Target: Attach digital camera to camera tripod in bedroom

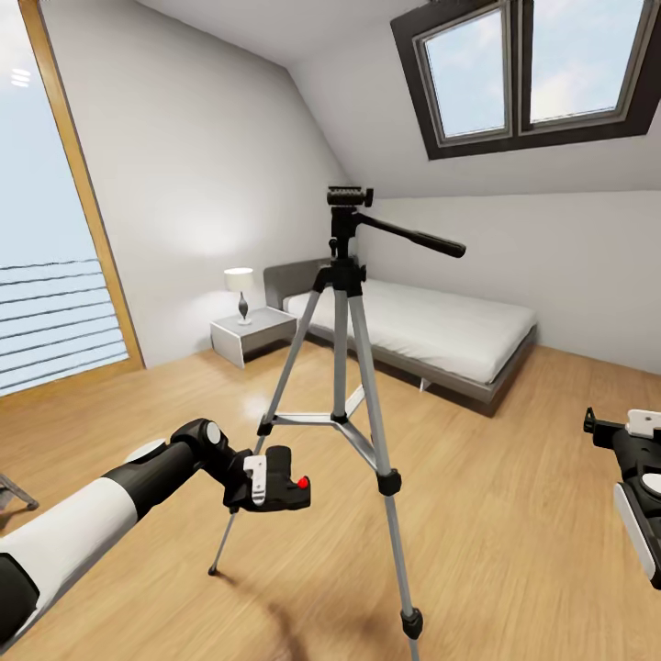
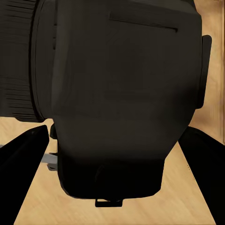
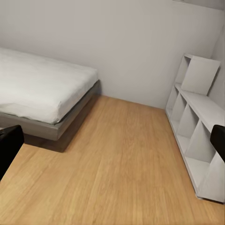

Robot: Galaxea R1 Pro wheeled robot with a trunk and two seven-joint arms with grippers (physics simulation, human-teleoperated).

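A: Left to right, head view. What was there?

B: Big window (image 1: 46, 229) with a wood frame at far left. Left arm (image 1: 101, 500) reached in low, left claw (image 1: 266, 482) clenched on the digital camera (image 1: 286, 487), red button facing right. Camera sat low, just beside the tripod's front-left leg, well below the pan head.

A: Left wrist confirm the grip?

B: Yes. Camera body (image 2: 122, 98) was close up, a dark finger (image 2: 23, 159) on each side, wood floor (image 2: 42, 206) under it.

A: Tripod?

B: Camera tripod (image 1: 344, 367) stood upright mid-room on the floor (image 1: 514, 514), three silver legs spread, black pan head on top with nothing mounted, handle pointing right. Behind it: grey nightstand (image 1: 252, 332) with a lamp (image 1: 240, 292), then the low grey bed (image 1: 431, 335) with a white mattress along the far wall. Skylights (image 1: 528, 69) in the sloped ceiling, upper right.

A: Right side?

B: Right claw (image 1: 633, 436) sat at the right edge, well apart from the tripod. Right wrist view showed its two dark fingertips (image 3: 9, 145) wide apart, released, nothing between them. Past them the bed corner (image 3: 56, 101), bare floor and a white cubby shelf (image 3: 199, 136) by the wall.
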